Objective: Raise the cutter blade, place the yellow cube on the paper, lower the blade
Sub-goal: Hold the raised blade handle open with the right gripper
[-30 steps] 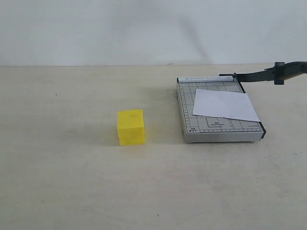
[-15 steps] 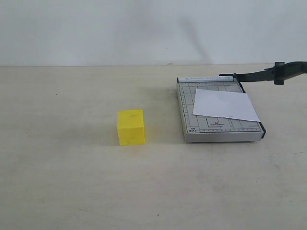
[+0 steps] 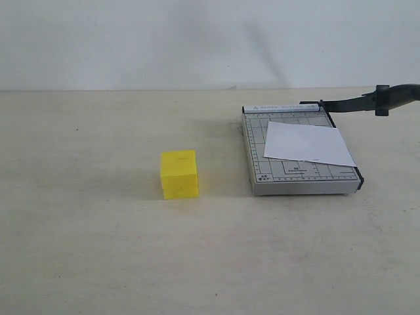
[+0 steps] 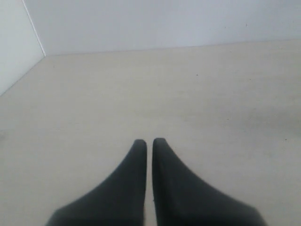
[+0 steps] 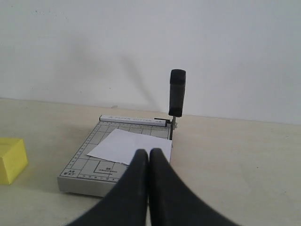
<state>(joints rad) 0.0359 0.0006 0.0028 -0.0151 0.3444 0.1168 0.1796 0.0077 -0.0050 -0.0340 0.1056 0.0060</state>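
Note:
The yellow cube [image 3: 179, 174] sits on the beige table, left of the grey gridded cutter base [image 3: 257, 147]. A white paper [image 3: 307, 144] lies on that base. The black cutter blade [image 3: 367, 100] is raised, its handle pointing up and to the right. In the right wrist view the blade handle [image 5: 177, 92] stands upright behind the paper [image 5: 129, 146], with the cube [image 5: 11, 159] at the edge. My right gripper [image 5: 150, 151] is shut and empty, short of the base's near edge. My left gripper [image 4: 149, 141] is shut over bare table. Neither gripper shows in the exterior view.
A white wall [image 3: 131, 39] runs along the back of the table. In the left wrist view a wall corner [image 4: 33, 26] meets the table edge. Bare tabletop [image 3: 197, 262] stretches in front of the cube and cutter.

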